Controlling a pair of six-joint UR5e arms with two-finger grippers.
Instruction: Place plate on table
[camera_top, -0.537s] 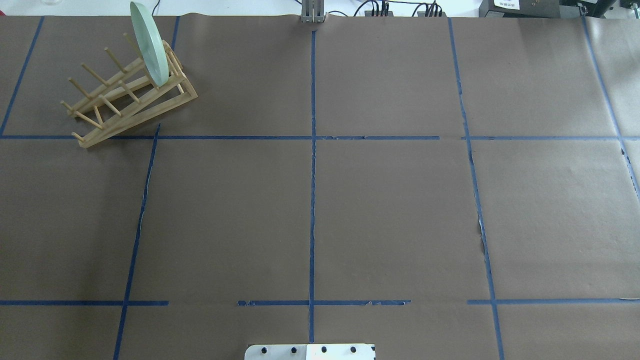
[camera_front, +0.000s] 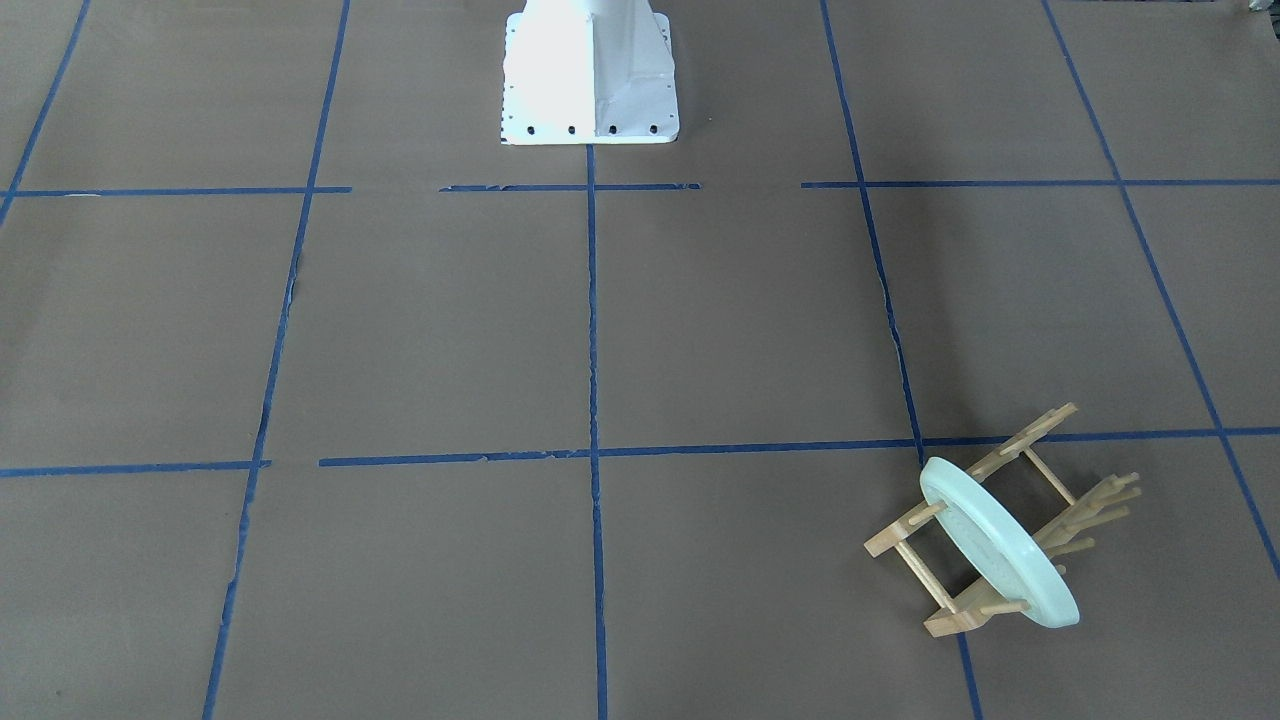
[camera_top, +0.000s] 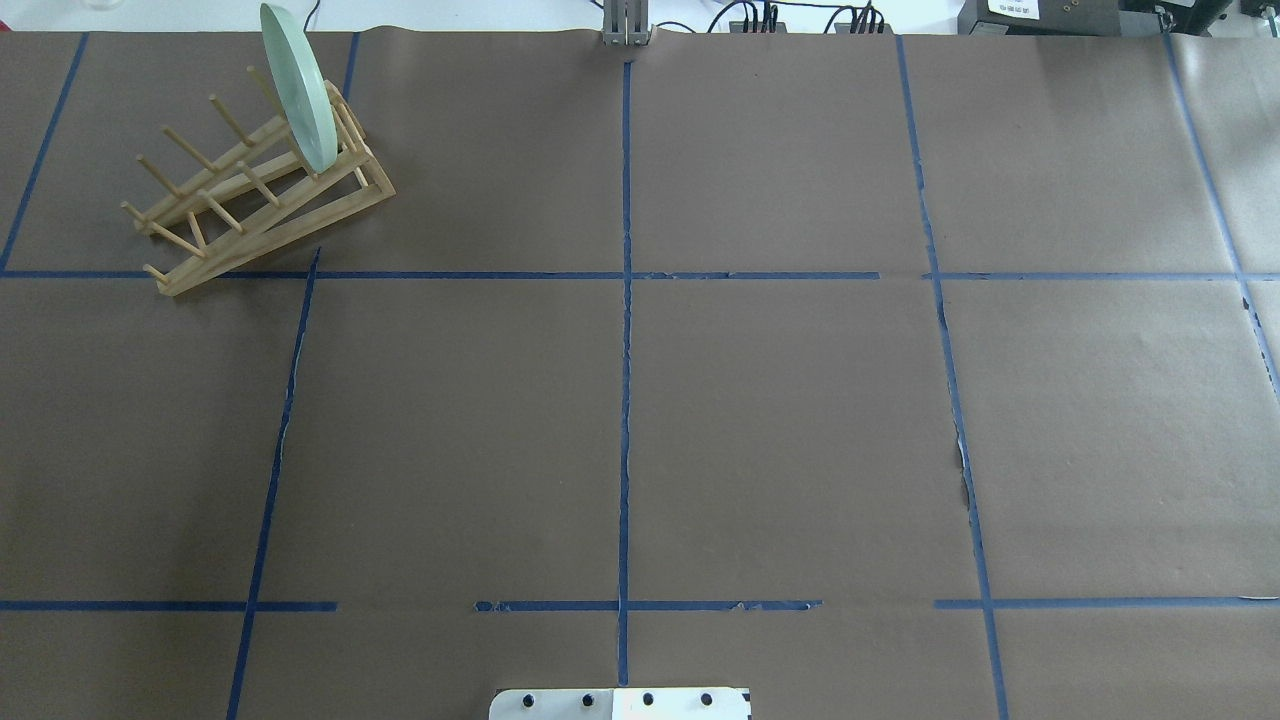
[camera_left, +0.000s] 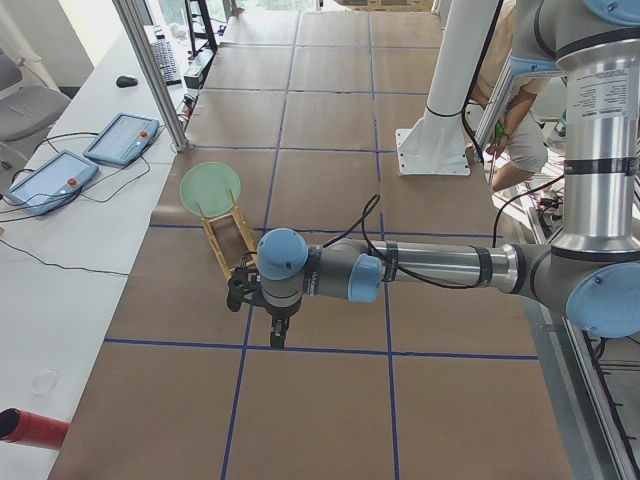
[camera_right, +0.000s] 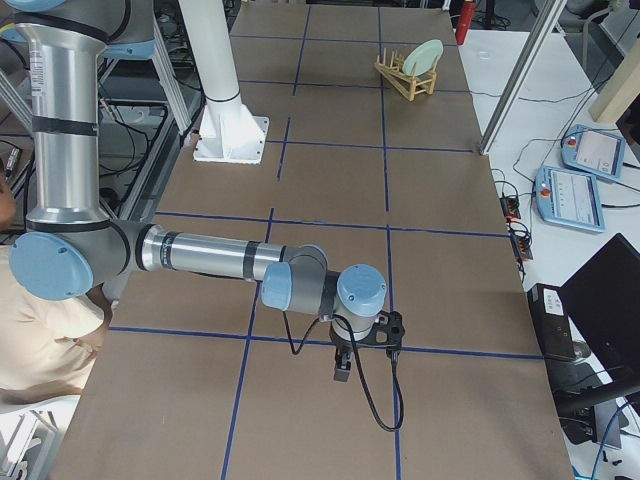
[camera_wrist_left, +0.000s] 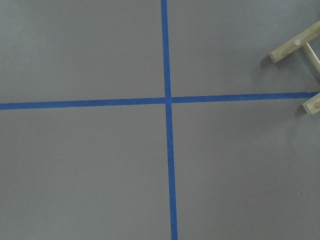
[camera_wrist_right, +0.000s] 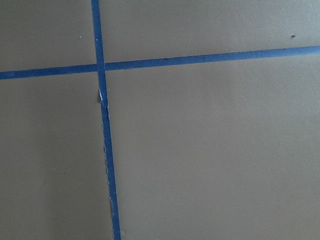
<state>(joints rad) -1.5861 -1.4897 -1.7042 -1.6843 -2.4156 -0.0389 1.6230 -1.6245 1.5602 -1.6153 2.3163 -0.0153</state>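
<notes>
The pale mint-green plate (camera_top: 298, 90) stands on edge in the light wooden peg rack (camera_top: 262, 198) at the far left of the brown table (camera_top: 780, 430). The plate also shows in the front view (camera_front: 1000, 545), the left side view (camera_left: 210, 187) and the right side view (camera_right: 425, 55). My left gripper (camera_left: 275, 335) hangs over the table just off the rack's low end (camera_wrist_left: 295, 47); I cannot tell if it is open or shut. My right gripper (camera_right: 345, 365) hangs over bare table far from the plate; I cannot tell its state either.
The white robot base (camera_front: 590, 80) stands at the table's near middle edge. Blue tape lines (camera_top: 625, 400) cross the paper. Tablets (camera_left: 120, 140) and cables lie on the white bench beyond the table's far edge. A person (camera_left: 520, 140) sits behind the base.
</notes>
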